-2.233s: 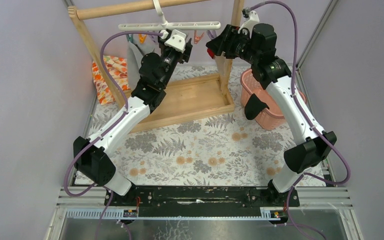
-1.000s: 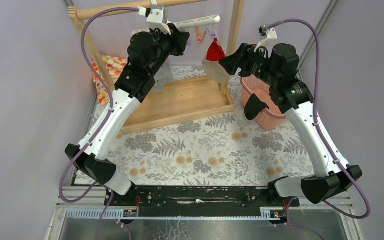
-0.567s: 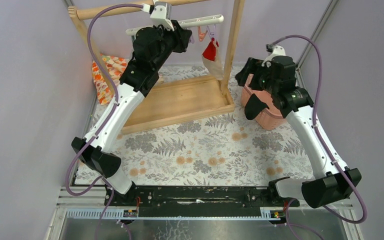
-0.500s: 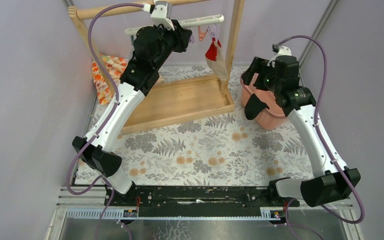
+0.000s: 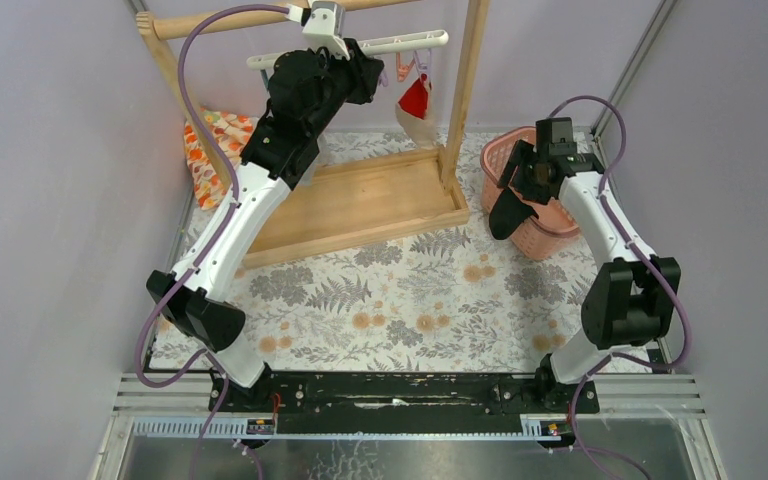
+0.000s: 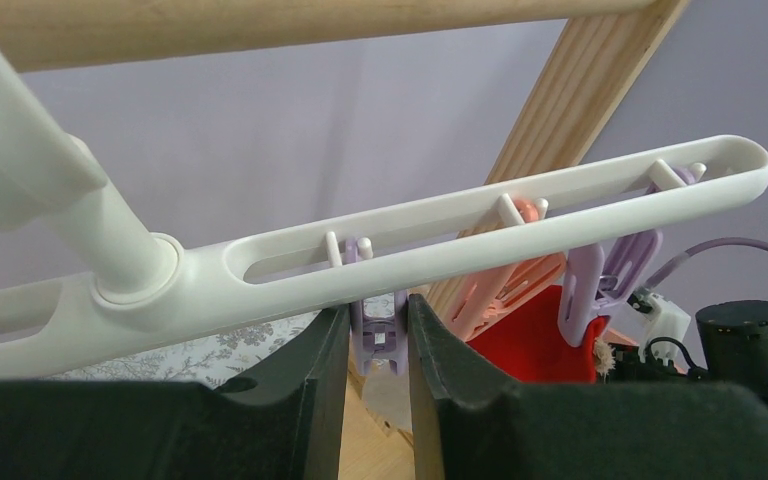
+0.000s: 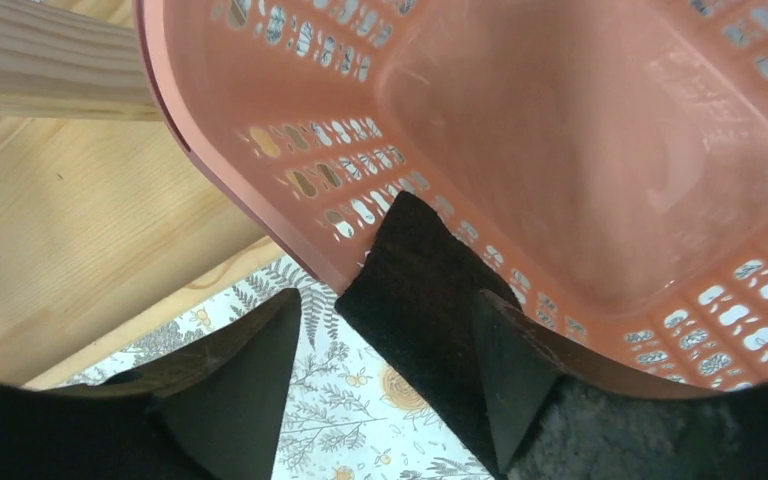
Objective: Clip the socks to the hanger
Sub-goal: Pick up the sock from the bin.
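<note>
1. Socks, top view: the beige sock (image 5: 415, 103) hangs red end up from the hanger (image 5: 400, 41), just beside the frame post (image 5: 463, 100). The black sock (image 5: 508, 214) drapes over the rim of the pink basket (image 5: 535, 135) on the worktop (image 5: 410, 290). The left tool (image 5: 365, 75) is up at the bar and the right tool (image 5: 518, 188) is at the basket. The flowered cloth (image 5: 215, 150) is well apart at far left.
2. Left wrist: the left tool (image 6: 376, 312) is clamped on a purple clip (image 6: 378, 340) under the bar. Toward the bar's end, a second purple clip (image 6: 582, 290) bites the sock's red end. The wooden rail (image 6: 260, 25) is close overhead.
3. Right wrist: the right tool (image 7: 385, 295) has its fingers apart, with the black sock between them. The gap on the left side is clear; I cannot tell if the right side touches.
</note>
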### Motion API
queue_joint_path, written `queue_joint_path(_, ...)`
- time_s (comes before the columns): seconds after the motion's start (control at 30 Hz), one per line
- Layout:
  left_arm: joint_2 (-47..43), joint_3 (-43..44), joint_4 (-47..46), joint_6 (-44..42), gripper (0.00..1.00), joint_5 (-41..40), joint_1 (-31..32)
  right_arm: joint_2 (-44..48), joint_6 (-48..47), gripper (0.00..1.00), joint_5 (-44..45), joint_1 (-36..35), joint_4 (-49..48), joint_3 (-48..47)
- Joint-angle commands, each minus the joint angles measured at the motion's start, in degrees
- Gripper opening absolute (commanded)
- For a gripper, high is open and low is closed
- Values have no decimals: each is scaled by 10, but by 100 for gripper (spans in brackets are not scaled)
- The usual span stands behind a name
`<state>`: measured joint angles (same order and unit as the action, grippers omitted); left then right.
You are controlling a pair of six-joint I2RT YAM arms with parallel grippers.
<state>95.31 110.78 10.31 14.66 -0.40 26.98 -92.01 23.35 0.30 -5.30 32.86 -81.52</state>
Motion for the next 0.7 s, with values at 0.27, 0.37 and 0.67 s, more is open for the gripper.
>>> queue_joint_path(0.27,2,13,6,-16,0,28,8,30,23,19,-52,5,-11,0)
queue_joint_path(0.37,6,12,5,-15,0,30,10,34,21,0,-45,5,-9,3)
queue_joint_path(0.67,7,12,5,-20,0,28,13,132,15,0,-95,6,-62,25)
